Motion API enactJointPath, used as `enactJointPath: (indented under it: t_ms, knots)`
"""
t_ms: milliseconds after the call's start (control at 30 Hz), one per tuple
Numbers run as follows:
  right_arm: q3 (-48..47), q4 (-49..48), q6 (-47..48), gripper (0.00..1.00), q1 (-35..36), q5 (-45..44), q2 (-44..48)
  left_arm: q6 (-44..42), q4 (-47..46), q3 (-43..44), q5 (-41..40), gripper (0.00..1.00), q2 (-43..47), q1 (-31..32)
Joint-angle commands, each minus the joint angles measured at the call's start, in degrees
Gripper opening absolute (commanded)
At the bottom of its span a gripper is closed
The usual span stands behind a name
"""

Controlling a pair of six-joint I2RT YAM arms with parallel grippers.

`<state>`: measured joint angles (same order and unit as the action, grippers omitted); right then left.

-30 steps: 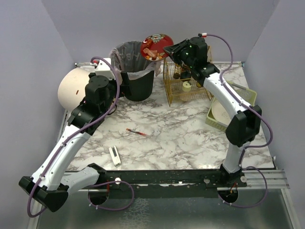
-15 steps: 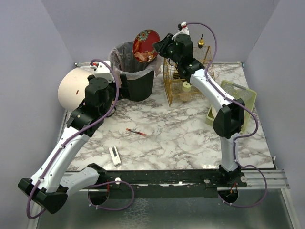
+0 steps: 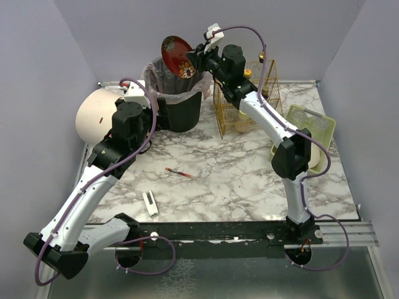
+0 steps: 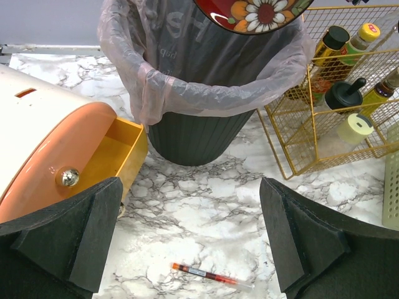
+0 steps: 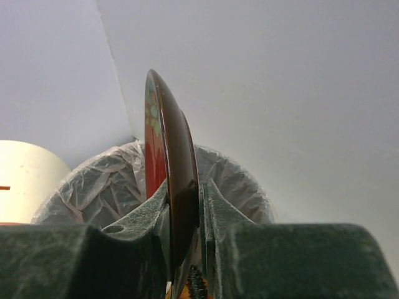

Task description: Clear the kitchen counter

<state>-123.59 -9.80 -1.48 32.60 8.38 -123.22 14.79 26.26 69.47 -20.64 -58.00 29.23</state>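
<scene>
Holding red floral plate (image 3: pixel 177 55) above lined black bin (image 3: pixel 181 112), right end effector (image 5: pixel 185 212) clenched.
Left end effector (image 4: pixel 190 230) released; red pen (image 3: pixel 181 172), white rectangular piece (image 3: pixel 150 203) lie uncleared on marble worktop (image 3: pixel 237 180).

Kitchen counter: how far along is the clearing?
Done: nothing I can confirm. In hand: the right gripper holds a red floral plate on edge above the lined bin. Remaining: a red pen and a small white item lie on the kitchen counter; the left gripper is open, empty.

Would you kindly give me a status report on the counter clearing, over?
Right gripper shut on red floral plate, on edge above lined bin. Left gripper open, empty, over kitchen counter. Red pen and white object on counter. Nothing between plate and bin.
</scene>
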Motion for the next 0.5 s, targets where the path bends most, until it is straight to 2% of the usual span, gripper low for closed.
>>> enactJointPath:
  t_ms: [0, 267, 467]
  knots:
    - [-2.29, -6.28, 5.77, 0.0, 0.18, 2.29, 1.01, 0.33, 0.81, -0.52, -0.17, 0.99, 0.61, -0.29]
    - [7.37, -10.02, -1.41, 0.0, 0.21, 0.13, 10.44, 0.33, 0.81, -0.21, -0.05, 0.99, 0.32, -0.27]
    - [17.47, -6.97, -4.96, 0.0, 0.05, -5.32, 21.59, 0.58, 0.68, -0.43, 0.38, 0.99, -0.07, -0.32]
